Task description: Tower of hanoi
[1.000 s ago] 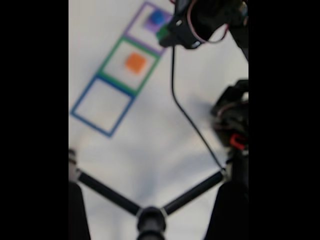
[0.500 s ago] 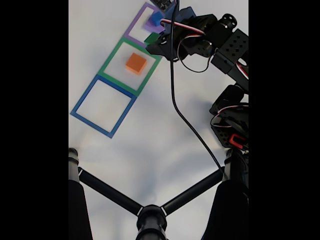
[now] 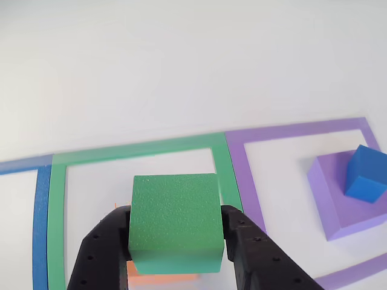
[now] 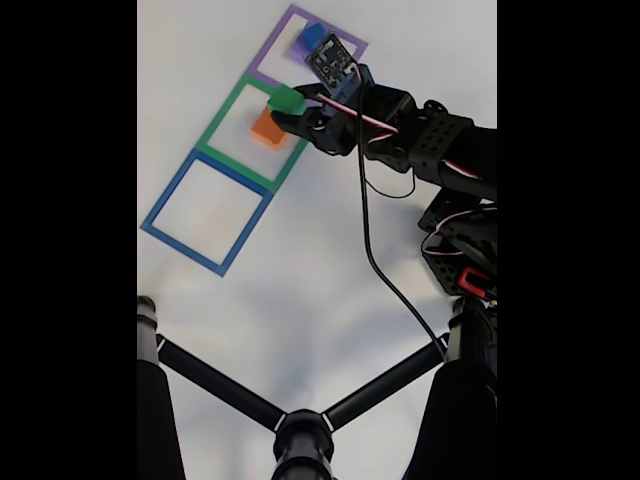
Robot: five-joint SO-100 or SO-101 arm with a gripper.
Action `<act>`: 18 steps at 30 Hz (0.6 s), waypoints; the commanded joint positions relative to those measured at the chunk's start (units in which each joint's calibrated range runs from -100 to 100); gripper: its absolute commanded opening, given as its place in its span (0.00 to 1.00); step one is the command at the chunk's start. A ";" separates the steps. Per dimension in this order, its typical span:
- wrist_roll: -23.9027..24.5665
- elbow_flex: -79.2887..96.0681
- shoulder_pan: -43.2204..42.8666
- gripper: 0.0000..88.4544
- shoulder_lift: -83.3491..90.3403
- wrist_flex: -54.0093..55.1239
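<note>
**A:** Your gripper (image 3: 175,232) has its jaws pinching the green cube (image 3: 175,220) by two opposite side faces. In the other view it hangs over the green-outlined square (image 3: 221,163), with a sliver of the orange block (image 3: 160,278) peeking out just below it.

**B:** So I can lower it and let go?

**A:** Not blindly. In the fixed view the green cube (image 4: 286,100) sits slightly off from the orange block (image 4: 268,128), toward the purple end. If you open there, I'd judge the cube could land on an edge of the orange block and tip off onto the worktop (image 4: 300,290).

**B:** What about the grip itself?

**A:** The cube looks like foam, and the jaws hold only its lower half. Squeeze harder and it may deform, then spring sideways on release. I'd also expect some cling to the pads, dragging it as you open.

**B:** Anything nearby I could disturb?

**A:** The purple block (image 3: 347,196) with the blue cube (image 3: 366,175) on top sits in the neighbouring purple square (image 3: 242,175), well apart from your jaws for now. A swing that way could knock the blue cube off. The orange block is loose too; press down too firmly and you may shove it across the green outline.
</note>
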State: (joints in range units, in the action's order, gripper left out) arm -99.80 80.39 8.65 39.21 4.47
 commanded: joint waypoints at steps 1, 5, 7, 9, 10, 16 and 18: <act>-0.20 0.08 -0.22 0.09 -5.80 10.22; -0.20 -0.01 -0.76 0.08 -13.57 19.12; -0.20 -0.01 -1.29 0.08 -16.13 22.12; -0.20 0.08 -2.05 0.08 -18.14 24.95; -0.20 0.26 -2.43 0.08 -18.94 26.24; -0.20 1.08 -4.26 0.08 -24.63 33.93; -0.20 1.35 -4.19 0.08 -25.99 35.07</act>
State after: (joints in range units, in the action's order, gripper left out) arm -99.80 81.68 4.76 14.44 35.81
